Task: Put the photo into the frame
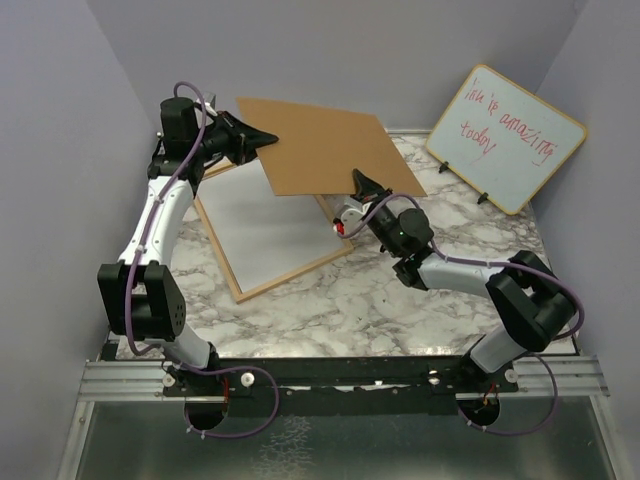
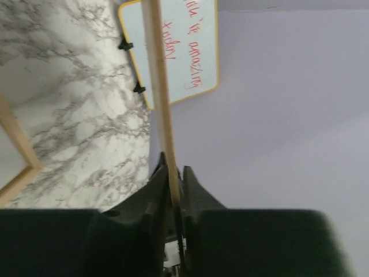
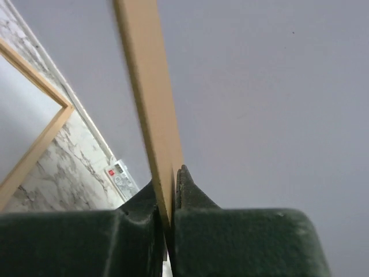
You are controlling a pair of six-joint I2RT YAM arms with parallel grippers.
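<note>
backing board (image 1: 330,145): left gripper (image 1: 268,135) opening at far-left corner | right gripper (image 1: 358,180) pinching tight at near edge | seemingly above frame (image 1: 290,274)

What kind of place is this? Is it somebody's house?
Probably a robot test booth, not a house: a left arm and right arm bolted to a metal rail, plain walls boxing in a marble-look table, a whiteboard propped behind.

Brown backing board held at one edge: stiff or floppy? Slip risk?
Probably stiff: the backing board spans flat between left pincer and right pincer without visible sag. Likely light, being thin edge-on. A small edge pinch may let it pivot.
</note>
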